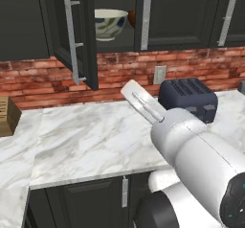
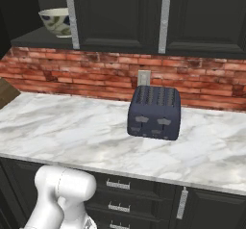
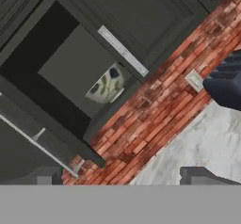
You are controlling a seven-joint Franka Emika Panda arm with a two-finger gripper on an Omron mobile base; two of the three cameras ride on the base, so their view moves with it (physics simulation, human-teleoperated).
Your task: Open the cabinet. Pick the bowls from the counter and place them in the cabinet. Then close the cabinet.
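Observation:
The cabinet (image 1: 177, 11) has its left door (image 1: 76, 35) swung open and its right door shut. Inside, the cream-white bowl (image 1: 110, 23) with dark blue marks stands on the shelf. It appears again in the right base view (image 2: 56, 21) and the hand view (image 3: 108, 84). A reddish-brown sliver of the wooden bowl (image 1: 131, 17) peeks out behind the shut door's edge. My gripper (image 3: 123, 178) is open with nothing between its fingers. It hangs over the counter (image 1: 91, 141), below and in front of the opening, apart from both doors.
A dark blue toaster (image 1: 187, 97) stands on the counter by the brick wall, right of the arm, under a wall outlet (image 1: 160, 74). A wooden block (image 1: 7, 117) sits at the far left. The open door juts out over the counter's back.

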